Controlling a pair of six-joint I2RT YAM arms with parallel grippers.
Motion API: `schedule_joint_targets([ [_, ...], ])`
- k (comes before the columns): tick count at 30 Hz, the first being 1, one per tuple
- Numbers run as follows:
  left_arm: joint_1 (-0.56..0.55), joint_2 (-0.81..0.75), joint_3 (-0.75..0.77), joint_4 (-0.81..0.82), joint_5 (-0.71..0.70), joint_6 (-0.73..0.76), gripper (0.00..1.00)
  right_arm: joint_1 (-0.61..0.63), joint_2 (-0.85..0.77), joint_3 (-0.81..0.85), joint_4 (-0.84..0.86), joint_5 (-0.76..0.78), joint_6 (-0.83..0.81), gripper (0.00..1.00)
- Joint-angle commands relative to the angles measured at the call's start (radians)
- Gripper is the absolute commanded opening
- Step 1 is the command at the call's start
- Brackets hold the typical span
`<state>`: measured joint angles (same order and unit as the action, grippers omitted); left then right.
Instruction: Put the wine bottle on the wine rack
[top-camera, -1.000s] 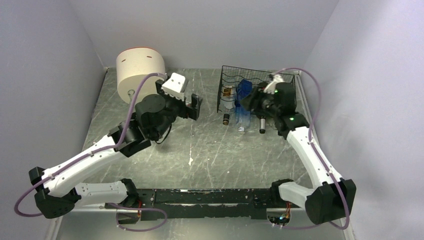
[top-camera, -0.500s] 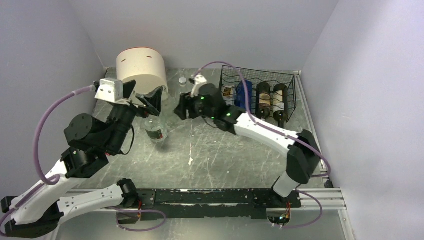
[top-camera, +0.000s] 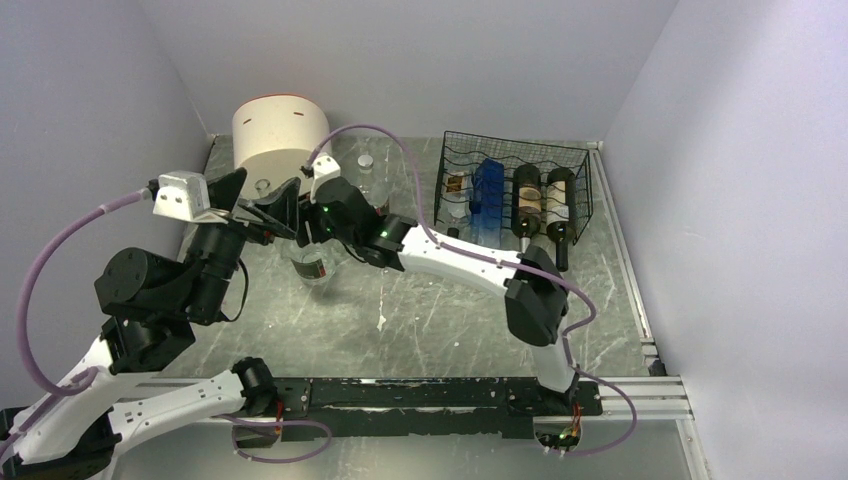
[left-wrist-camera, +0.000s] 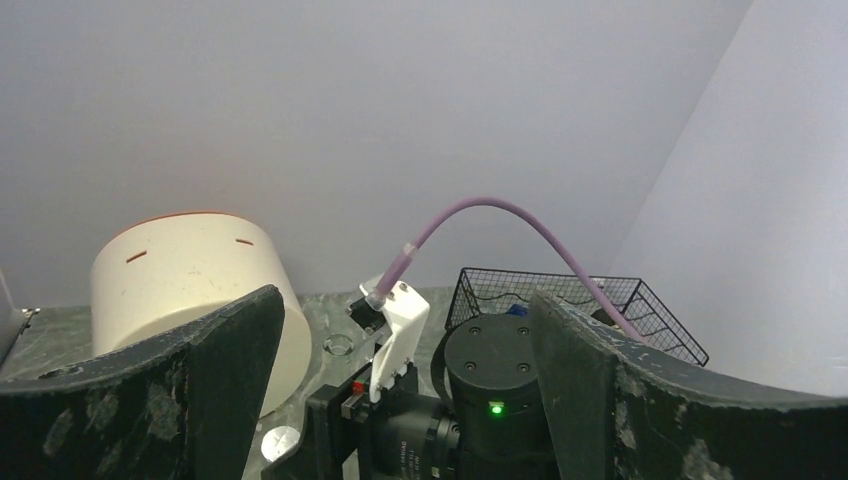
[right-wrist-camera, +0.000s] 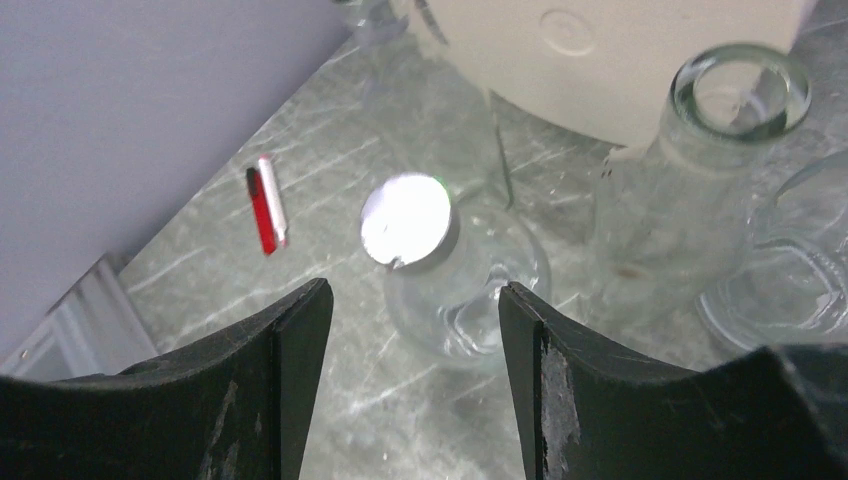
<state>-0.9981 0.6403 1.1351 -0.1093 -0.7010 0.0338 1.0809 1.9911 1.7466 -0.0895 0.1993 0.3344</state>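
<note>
At your far left, the left gripper (top-camera: 265, 190) hangs above the table (top-camera: 430, 300) with its fingers spread wide and nothing between them. Its wrist camera looks through the gap at the wrist of the right arm (top-camera: 460, 260). Just behind stands the cream container (top-camera: 280, 135), near the back left corner. Below and right of the left gripper, the bottle (top-camera: 312, 268), clear glass with a dark label, stands upright on the table, well apart from the rack (top-camera: 516, 143) and left of it. The right arm stretches across the table from its base, and the right gripper (top-camera: 305, 235) sits directly over the bottle, close to the left gripper. In the right wrist view, the right gripper's (right-wrist-camera: 412, 290) fingers are parted, and a silver-capped clear bottle (right-wrist-camera: 405, 225) stands framed between them, touching neither. You cannot tell for certain whether it is the labelled one. Left of it a red and a white pen lie on the table. Right of it stands an open-mouthed clear bottle (right-wrist-camera: 735, 100), against the container (right-wrist-camera: 620, 40). At the back right, the black wire rack holds a blue bottle (top-camera: 487, 190) and two dark bottles (top-camera: 527, 200) lying side by side, necks toward you.
</note>
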Motion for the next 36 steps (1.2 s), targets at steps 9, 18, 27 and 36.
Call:
schedule_joint_targets([
  [9,0.006,-0.025,-0.022,0.023,-0.085,-0.012,0.96,0.011,0.119,0.123,0.019,-0.008,-0.133,0.53],
  [18,0.005,-0.004,-0.009,0.008,-0.085,-0.014,0.95,0.015,0.081,0.022,0.118,0.022,-0.206,0.2],
  [27,0.006,0.028,-0.004,-0.002,-0.085,-0.035,0.96,0.029,-0.125,-0.309,0.211,0.009,-0.204,0.0],
  [36,0.006,0.09,-0.009,-0.016,-0.121,-0.097,0.96,0.041,-0.398,-0.698,0.208,0.017,-0.081,0.0],
])
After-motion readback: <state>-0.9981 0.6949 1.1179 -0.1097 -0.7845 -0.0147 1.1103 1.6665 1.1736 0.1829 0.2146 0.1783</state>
